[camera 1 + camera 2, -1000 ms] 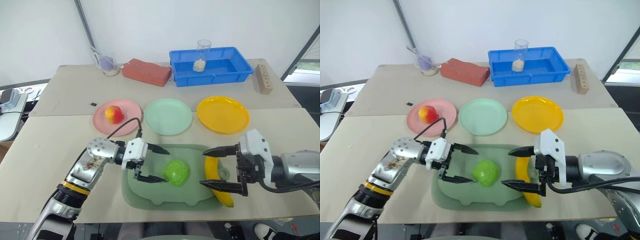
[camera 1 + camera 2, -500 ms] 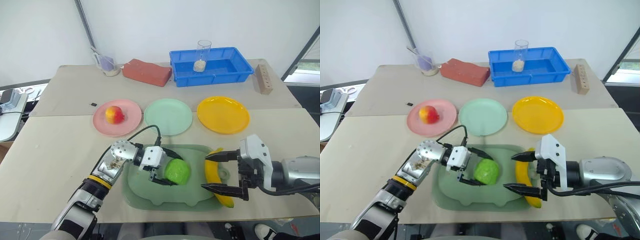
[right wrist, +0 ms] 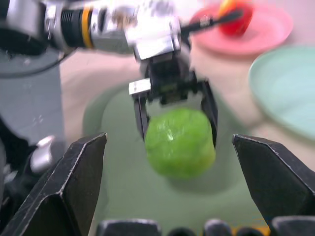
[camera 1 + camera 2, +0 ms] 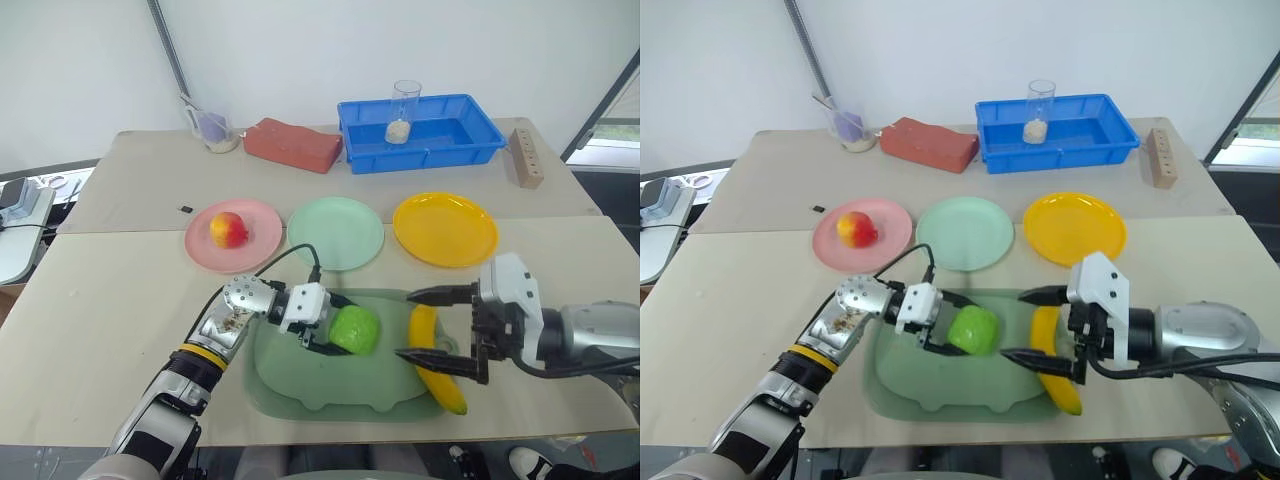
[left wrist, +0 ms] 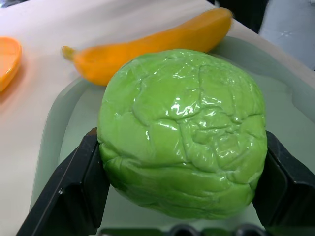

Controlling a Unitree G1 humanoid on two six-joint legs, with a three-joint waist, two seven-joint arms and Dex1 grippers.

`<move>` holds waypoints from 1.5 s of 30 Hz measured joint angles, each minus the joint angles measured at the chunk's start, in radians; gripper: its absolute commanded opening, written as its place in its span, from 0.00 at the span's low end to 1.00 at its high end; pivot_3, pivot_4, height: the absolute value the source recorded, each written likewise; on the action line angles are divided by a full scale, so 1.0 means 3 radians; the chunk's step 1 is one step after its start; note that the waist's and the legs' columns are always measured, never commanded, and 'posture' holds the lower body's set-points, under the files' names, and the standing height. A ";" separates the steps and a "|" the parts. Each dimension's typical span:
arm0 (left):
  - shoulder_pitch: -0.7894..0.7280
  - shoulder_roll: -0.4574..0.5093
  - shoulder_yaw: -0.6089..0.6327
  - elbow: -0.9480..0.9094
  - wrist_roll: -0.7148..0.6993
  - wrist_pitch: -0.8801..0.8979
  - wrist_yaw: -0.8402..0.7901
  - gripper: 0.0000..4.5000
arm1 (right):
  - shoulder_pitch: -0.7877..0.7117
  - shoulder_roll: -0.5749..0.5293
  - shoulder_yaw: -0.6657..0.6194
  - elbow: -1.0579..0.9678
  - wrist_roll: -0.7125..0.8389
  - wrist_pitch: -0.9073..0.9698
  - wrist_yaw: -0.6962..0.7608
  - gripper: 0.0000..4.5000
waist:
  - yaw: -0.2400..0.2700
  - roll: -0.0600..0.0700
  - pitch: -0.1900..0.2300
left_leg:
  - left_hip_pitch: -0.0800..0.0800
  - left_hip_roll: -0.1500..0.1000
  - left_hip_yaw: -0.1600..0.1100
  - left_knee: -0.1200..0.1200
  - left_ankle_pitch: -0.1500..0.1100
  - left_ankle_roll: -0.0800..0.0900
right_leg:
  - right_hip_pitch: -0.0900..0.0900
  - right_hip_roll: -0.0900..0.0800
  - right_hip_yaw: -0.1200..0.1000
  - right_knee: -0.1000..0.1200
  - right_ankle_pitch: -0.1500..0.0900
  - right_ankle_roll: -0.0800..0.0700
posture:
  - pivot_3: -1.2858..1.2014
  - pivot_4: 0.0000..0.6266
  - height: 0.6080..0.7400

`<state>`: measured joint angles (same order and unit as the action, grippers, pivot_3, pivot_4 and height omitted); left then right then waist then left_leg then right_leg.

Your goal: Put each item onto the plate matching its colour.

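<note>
Your left gripper (image 4: 335,335) now has its jaws clamped on the green fruit (image 4: 354,329), one black finger per flank, over the green tray (image 4: 300,385) on the desk. A sec ago those jaws were wide apart, short of the fruit. It looks light, glossy and lumpy, prob a bit squashy, so grip mid-body as now. Right gripper (image 4: 432,325): jaws spread wide above the banana (image 4: 436,367), holding nothing. Apple (image 4: 229,229) sits on the pink plate (image 4: 203,246); mint plate (image 4: 336,233) is bare.
</note>
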<state>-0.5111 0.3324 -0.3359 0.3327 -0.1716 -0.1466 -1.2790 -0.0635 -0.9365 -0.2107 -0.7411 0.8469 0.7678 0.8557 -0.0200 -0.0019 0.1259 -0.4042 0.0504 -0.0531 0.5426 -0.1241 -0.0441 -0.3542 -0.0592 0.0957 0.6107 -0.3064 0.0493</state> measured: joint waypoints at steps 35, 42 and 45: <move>-0.0998 -0.0701 0.0856 0.1583 0.0478 0.0299 0.2499 1.00 | -0.1034 0.0697 0.0513 0.0603 -0.0532 0.0093 -0.0966 1.00 | 0.0013 0.0004 -0.0002 | -0.0005 -0.0005 -0.0010 -0.0011 0.0010 0.0013 | 0.0003 0.0007 0.0002 0.0005 0.0013 0.0038 | 0.52 0.24 1.00; -0.0572 -0.0314 0.0807 0.0579 0.0105 0.0652 0.1553 1.00 | -0.0876 0.0401 0.0509 0.0660 -0.0592 0.0044 -0.0617 1.00 | -0.0005 0.0007 -0.0004 | -0.0003 -0.0004 -0.0008 -0.0014 0.0012 0.0014 | 0.0009 0.0007 0.0004 0.0007 0.0013 0.0036 | 0.52 0.24 1.00; -0.0223 0.0077 0.0666 -0.0180 -0.0245 0.0921 0.0762 1.00 | -0.0703 0.0029 0.0536 0.0863 -0.0759 -0.0261 -0.0050 1.00 | -0.0015 0.0009 -0.0005 | -0.0001 -0.0003 -0.0007 -0.0013 0.0011 0.0013 | 0.0008 0.0007 0.0004 0.0006 0.0010 0.0032 | 0.52 0.24 1.00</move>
<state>-0.5779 0.3555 -0.1361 0.2788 -0.2452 0.1297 -1.0503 -0.2744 -0.9278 -0.0499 -0.4821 0.6193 0.6896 0.8407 -0.0246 0.0007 0.1245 -0.4046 0.0496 -0.0551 0.5389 -0.1207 -0.0402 -0.3517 -0.0572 0.0970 0.6125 -0.3034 0.0588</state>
